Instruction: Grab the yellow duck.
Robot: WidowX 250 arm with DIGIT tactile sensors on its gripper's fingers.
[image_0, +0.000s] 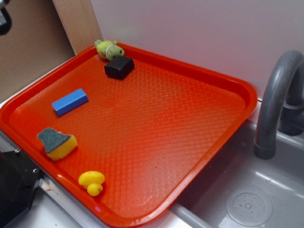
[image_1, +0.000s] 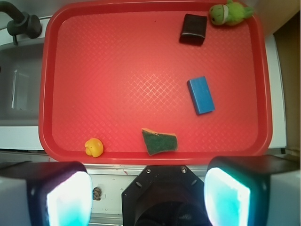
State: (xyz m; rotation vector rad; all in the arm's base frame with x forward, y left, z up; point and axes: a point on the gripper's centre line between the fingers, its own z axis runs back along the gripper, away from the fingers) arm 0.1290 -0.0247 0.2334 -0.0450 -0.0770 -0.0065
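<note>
The gripper (image_1: 148, 197) sits high above the near edge of the red tray (image_1: 263, 94), its two pads spread wide apart with nothing between them. On the tray's near left lies the yellow duck (image_1: 94, 147), alone by the rim, with the yellow sponge (image_1: 160, 141) to its right and the blue block (image_1: 201, 95) farther in. At the far right are the black block (image_1: 193, 29) and the green plush toy (image_1: 229, 13), and the grey faucet (image_1: 21, 21) stands off the tray's far left corner.
</note>
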